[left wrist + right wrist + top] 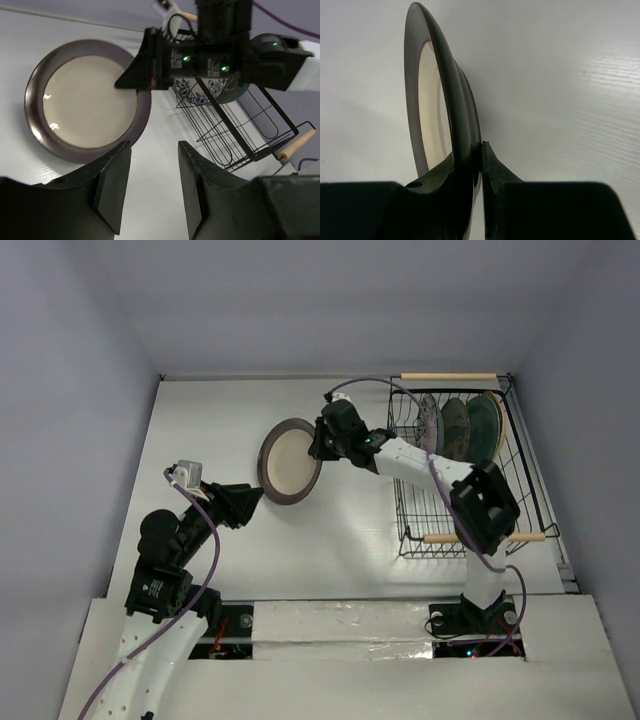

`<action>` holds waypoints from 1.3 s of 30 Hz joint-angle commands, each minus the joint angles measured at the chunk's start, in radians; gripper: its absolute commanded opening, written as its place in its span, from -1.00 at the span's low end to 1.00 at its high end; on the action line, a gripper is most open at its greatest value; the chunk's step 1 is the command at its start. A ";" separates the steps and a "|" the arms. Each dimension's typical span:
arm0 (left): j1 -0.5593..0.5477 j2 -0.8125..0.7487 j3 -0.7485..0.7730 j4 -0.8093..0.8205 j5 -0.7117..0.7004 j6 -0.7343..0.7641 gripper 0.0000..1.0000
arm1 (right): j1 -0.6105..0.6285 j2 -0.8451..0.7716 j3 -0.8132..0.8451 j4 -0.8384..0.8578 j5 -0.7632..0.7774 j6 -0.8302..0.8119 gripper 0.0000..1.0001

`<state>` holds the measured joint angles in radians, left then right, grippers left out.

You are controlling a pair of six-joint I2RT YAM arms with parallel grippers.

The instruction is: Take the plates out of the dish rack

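Overhead, the cream plate (289, 462) is out of the dish rack (522, 472), over the white table (200, 420) left of it. It shows as a slightly narrowed oval with its long axis running near to far and its cream face up and a little leftward. The right gripper (322, 445) is clamped on its right rim. The left gripper (256, 496) points at its near edge without touching. The rack's long side runs near to far, with a wooden handle (448, 377) at each end. At least four plates (460, 423) stand on edge at its far end, their patterns hard to make out.

From the left wrist, the left gripper (154, 150) has its jaws apart with nothing between them. The cream plate (85, 102) lies beyond them, its upper right rim covered by the right gripper (131, 79). A blue-flowered plate (199, 93) is mostly hidden behind that arm.

From the right wrist, the cream plate (454, 95) is seen edge-on, and the right gripper (471, 156) pinches its dark rim. Whether the plate touches the table cannot be told.
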<state>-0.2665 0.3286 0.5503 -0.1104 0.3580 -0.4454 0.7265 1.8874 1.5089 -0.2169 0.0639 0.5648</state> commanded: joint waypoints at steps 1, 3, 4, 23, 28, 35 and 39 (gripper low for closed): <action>0.007 -0.010 0.033 0.032 -0.005 0.005 -0.21 | 0.036 -0.015 0.106 0.261 -0.044 0.102 -1.00; 0.007 -0.010 0.033 0.032 -0.004 0.005 -0.21 | 0.036 0.022 0.093 0.280 -0.029 0.121 -1.00; 0.007 -0.011 0.033 0.032 -0.002 0.004 -0.21 | 0.036 0.033 0.085 0.280 -0.015 0.127 -1.00; 0.007 -0.002 0.030 0.040 0.009 -0.001 -0.20 | 0.036 0.125 -0.067 0.234 0.085 0.119 0.24; 0.007 -0.010 0.030 0.040 0.007 -0.001 -0.20 | 0.036 0.115 -0.078 0.214 0.097 0.096 0.54; 0.007 -0.013 0.030 0.040 0.009 0.001 -0.20 | 0.036 0.116 -0.075 0.172 0.082 0.064 0.79; 0.007 -0.020 0.030 0.038 0.009 0.001 -0.20 | 0.036 0.108 -0.061 0.130 0.099 0.040 0.88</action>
<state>-0.2665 0.3248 0.5503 -0.1101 0.3584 -0.4458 0.7570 2.0186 1.4220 -0.0917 0.1432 0.6426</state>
